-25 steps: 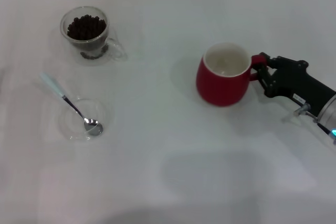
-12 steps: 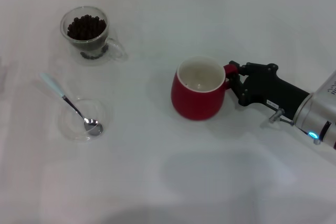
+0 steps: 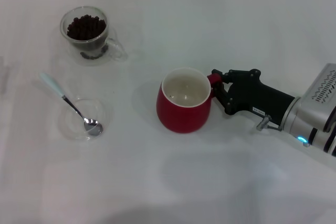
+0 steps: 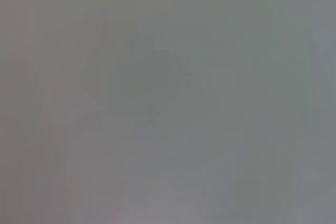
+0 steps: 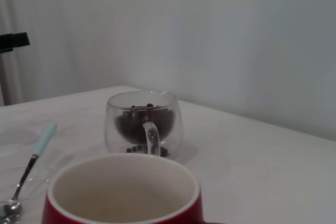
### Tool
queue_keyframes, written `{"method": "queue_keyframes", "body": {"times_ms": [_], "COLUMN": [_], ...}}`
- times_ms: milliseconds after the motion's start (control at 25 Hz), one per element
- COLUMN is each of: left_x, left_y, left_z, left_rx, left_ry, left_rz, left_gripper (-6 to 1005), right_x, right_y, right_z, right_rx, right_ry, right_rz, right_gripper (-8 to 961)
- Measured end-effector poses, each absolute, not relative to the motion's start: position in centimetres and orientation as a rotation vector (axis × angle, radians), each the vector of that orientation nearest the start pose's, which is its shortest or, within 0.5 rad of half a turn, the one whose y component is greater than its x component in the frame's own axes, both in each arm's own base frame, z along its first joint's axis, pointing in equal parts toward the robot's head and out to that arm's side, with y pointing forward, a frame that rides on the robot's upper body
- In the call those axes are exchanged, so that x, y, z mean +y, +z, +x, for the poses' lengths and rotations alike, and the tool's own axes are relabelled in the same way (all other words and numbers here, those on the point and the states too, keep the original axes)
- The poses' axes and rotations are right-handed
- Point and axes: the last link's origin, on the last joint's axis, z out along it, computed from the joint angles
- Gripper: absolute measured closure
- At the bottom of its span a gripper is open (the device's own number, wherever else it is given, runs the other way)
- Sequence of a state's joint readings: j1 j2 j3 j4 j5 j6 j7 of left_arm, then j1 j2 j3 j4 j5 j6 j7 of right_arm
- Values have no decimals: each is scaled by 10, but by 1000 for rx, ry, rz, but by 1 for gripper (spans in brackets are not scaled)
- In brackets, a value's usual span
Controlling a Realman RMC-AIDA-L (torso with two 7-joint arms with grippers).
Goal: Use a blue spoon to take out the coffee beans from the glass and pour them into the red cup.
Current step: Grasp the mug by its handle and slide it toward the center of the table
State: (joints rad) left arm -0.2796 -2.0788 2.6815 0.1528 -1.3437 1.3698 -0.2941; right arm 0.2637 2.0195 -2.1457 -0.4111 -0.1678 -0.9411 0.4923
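Setup step: right gripper clamped on red cup handle, cup empty mid-table, glass w/ coffee beans far-left corner, blue spoon on saucer left edge; next probably release cup, grab spoon.

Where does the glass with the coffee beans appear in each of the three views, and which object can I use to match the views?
Head view: the glass stands at the upper left, far from the right hand that holds the red cup's handle.
Left wrist view: not in it; nothing can be made out.
Right wrist view: the glass is at the centre, behind the red cup's rim.
Shared landmark: the red cup.
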Motion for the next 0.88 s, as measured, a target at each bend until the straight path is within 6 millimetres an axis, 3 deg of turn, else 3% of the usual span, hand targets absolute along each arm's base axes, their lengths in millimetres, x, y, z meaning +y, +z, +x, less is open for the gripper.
{"method": "queue_keyframes", "body": {"times_ms": [600, 880], "left_x": [267, 266], "left_y": [6, 7], "left_z": [-367, -368], "left_rx": [-694, -692], "left_ry": [-823, -818], "left_rz": [-1358, -1352], "left_gripper": [209, 209], "right_x": [265, 264], "right_y": [-95, -95], "right_z": [312, 309], "right_rx": [535, 571], "right_ry": [596, 635], "right_rz": [-2348, -2345], "right_gripper": [815, 543]}}
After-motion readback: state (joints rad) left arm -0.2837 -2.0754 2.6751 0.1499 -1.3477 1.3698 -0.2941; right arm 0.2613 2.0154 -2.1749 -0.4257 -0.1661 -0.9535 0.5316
